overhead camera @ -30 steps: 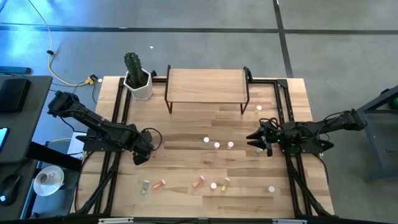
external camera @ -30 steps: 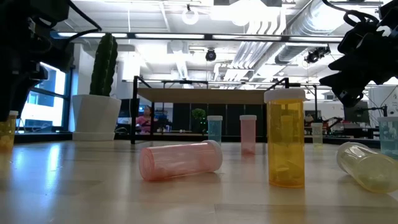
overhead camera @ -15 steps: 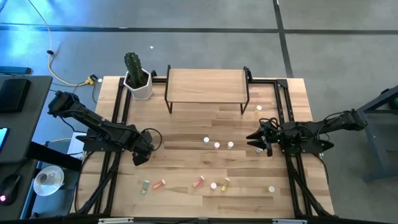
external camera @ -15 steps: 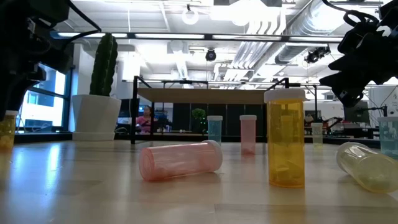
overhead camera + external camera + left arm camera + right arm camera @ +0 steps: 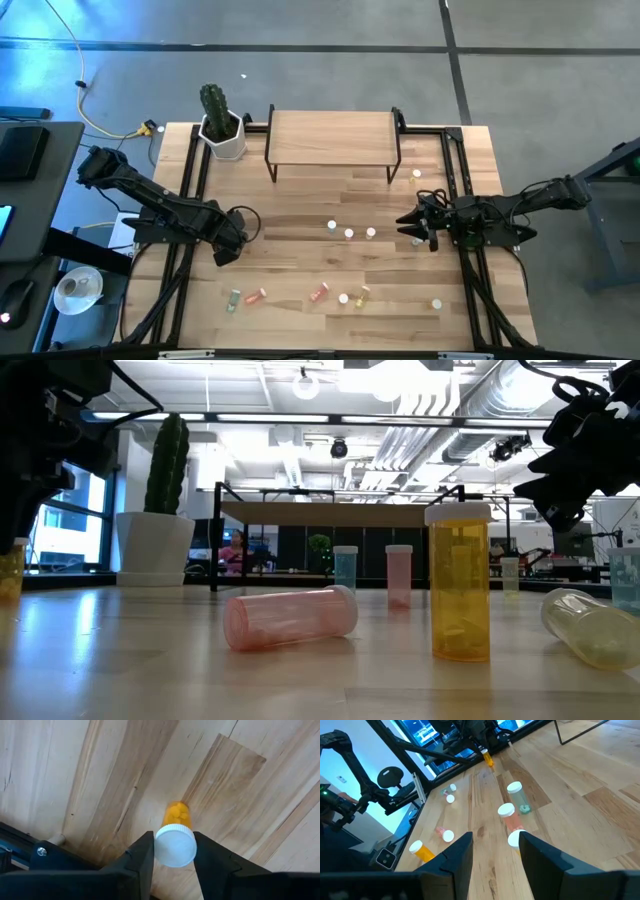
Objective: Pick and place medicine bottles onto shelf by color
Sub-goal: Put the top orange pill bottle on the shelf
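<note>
Left gripper (image 5: 172, 857): it is low over the left part of the table (image 5: 300, 200), near the left edge. Its fingers (image 5: 142, 857) are closed on the white cap of an orange bottle (image 5: 176, 815), one finger on each side of the cap.
Orange bottle: it stands upright on the table between the left fingers; in the right wrist view it is far away, under the left arm (image 5: 487, 759).
Right gripper (image 5: 412, 224): it hangs over the right part of the table, just beside the three upright bottles. Its fingers (image 5: 462, 857) are apart and they hold nothing.
Three upright bottles (image 5: 349, 232): they stand in a short row near the middle of the table, only white caps visible from above.
Front bottles (image 5: 320, 293): several lie or stand along the front edge; in the low view a pink bottle (image 5: 290, 618) lies on its side and a yellow bottle (image 5: 460, 582) stands upright beside it.
Shelf (image 5: 332, 137): it stands at the back edge, middle, with a bare wood top.
Cactus pot (image 5: 222, 136): at the back-left corner, beside the shelf.
</note>
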